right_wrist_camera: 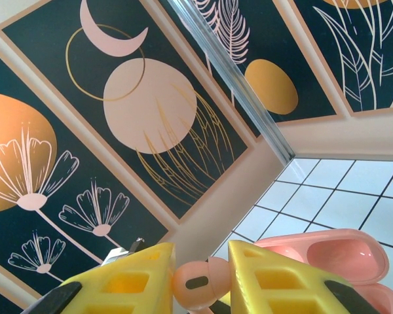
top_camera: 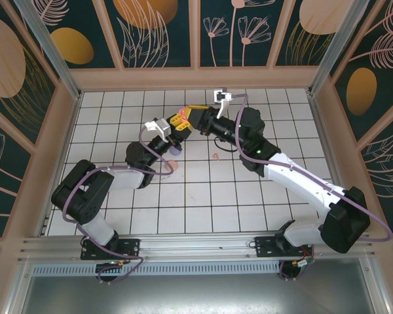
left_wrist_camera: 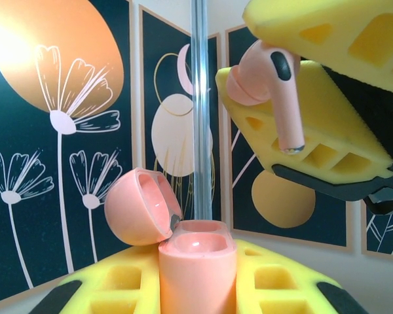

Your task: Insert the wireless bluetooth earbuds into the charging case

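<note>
Holding, left gripper [left_wrist_camera: 196,278]: clenched on the salmon-pink charging case [left_wrist_camera: 196,261], which stands upright between its yellow padded fingers [left_wrist_camera: 111,284].
Case lid [left_wrist_camera: 141,206]: hinged open and tipped back to the left in the left wrist view; the glossy pink mouth of the case faces up.
Right gripper [right_wrist_camera: 200,282]: clamped on one salmon-pink earbud [right_wrist_camera: 195,284], which is pinched between its two yellow fingers [right_wrist_camera: 275,275].
Earbud pose: in the left wrist view the stem points down, with a dark oval on the head and a silvery tip at the bottom.
Earbud and case: the earbud hangs above and to the right of the case mouth, apart from it.
Right wrist view: the open case lies at the lower right, just beside one finger, its pink hollow visible.
Top view: both grippers meet over the white-tiled bench [top_camera: 249,196], toward its far half, the right one just beyond the left.
Loose piece [top_camera: 215,156]: a small salmon-pink item lies on a tile near the right arm; it is too small to tell its shape.
Backdrop: dark wall panels [right_wrist_camera: 150,118] painted with flowers, discs and a crescent.
</note>
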Robot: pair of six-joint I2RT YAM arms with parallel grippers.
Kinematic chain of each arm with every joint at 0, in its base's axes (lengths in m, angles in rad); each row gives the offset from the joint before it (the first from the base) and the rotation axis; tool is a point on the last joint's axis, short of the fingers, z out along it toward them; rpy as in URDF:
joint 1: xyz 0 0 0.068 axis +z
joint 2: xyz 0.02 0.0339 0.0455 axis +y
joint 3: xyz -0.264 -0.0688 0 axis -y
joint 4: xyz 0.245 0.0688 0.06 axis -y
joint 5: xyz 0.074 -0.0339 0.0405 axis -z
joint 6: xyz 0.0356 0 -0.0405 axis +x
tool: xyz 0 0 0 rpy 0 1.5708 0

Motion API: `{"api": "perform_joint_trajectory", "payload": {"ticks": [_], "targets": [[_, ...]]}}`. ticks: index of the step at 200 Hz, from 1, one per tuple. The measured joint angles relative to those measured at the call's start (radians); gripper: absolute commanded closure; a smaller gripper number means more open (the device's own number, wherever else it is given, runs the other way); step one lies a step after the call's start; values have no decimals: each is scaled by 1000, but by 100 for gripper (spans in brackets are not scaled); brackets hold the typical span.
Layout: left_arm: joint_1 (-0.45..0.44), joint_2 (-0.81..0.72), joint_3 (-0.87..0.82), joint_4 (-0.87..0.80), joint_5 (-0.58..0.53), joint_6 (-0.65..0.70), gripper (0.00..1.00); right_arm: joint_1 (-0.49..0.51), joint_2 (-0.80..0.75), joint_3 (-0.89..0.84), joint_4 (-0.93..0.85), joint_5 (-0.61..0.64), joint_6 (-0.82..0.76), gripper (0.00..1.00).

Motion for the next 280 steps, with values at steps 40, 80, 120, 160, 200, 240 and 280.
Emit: {"api": "perform_joint_trajectory", "payload": {"ticks": [40,80,120,160,200,240,280], "targets": [[-6,0,0,0,2,0,100,0,25,0,7,0,0,74],[-10,-4,0,-1,3,0,100,0,51,0,7,0,0,75],[-10,-9,0,-2,3,0,100,0,51,0,14,0,-1,75],[-10,-12,0,-2,2,0,100,0,53,0,21,0,-1,75],[-10,-13,0,-9,-1,0,100,0,58,0,26,3,-2,75],[-10,-27,0,-28,-1,36,100,0,58,0,28,4,-17,75],[-11,-63,-4,-85,2,107,100,0,44,-16,39,4,-47,75]]}}
